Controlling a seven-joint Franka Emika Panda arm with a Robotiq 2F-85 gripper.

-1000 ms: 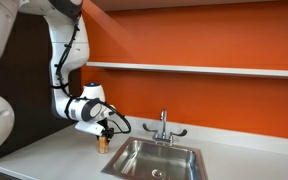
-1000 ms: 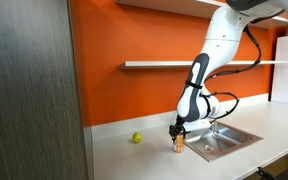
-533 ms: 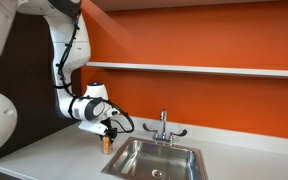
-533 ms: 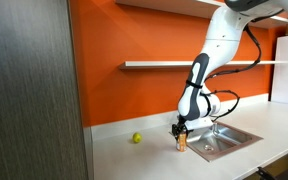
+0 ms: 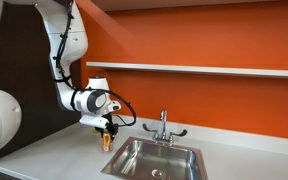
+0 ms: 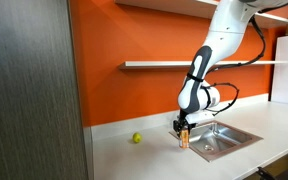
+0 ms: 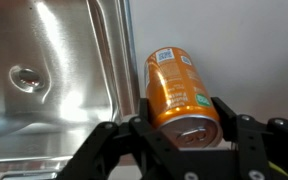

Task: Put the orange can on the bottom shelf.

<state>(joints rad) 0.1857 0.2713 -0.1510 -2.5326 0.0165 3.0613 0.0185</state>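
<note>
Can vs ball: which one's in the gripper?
The orange can, clamped in the gripper beside the sink; the yellow-green ball lies apart on the countertop.

orange can (image 5: 107, 140): small orange cylinder, silvery top, white label patch in the wrist view (image 7: 178, 92) | upright, pinched between the jaws, low at the desk just beside the sink's rim, contact with desk unclear | bottom shelf (image 5: 204, 69): long thin pale ledge across the orange wall, well above the can
</note>
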